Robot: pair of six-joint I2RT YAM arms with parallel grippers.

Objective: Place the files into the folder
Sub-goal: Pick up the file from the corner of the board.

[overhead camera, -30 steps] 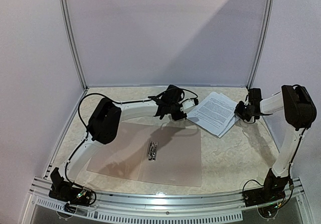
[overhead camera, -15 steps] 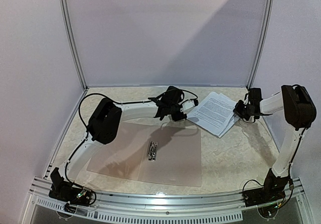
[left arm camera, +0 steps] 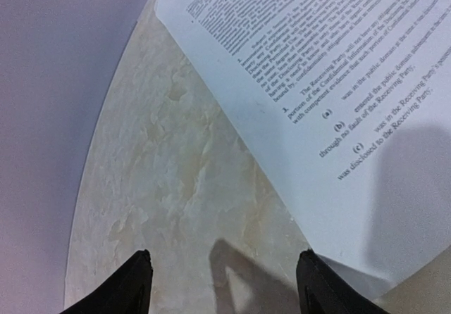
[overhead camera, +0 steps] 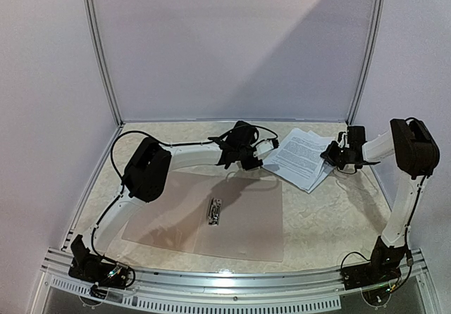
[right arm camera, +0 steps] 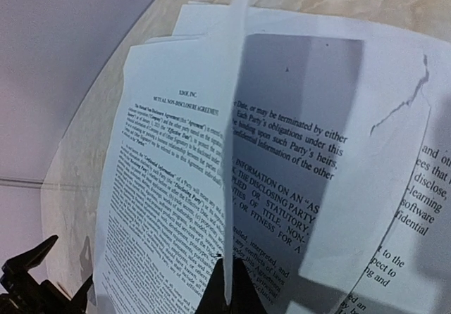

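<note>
White paper is now pinched. Over the last second the right jaws have closed from a narrow gap to fully shut on the edge of 1 sheet of the files [right arm camera: 176,208], and the right arm [overhead camera: 394,145] has edged in toward the stack. That sheet's edge stands lifted above the others in the right wrist view (apparently only 1 sheet, not the whole stack). The grasp looks made, so the carry to the folder [overhead camera: 239,222] could begin. The folder lies open on the counter [overhead camera: 331,215], apart from the files, with its black clip [overhead camera: 215,210] uncovered. The left jaws have not changed: they are wide open, holding nothing, and hover over the counter just beside the stack's left corner.
</note>
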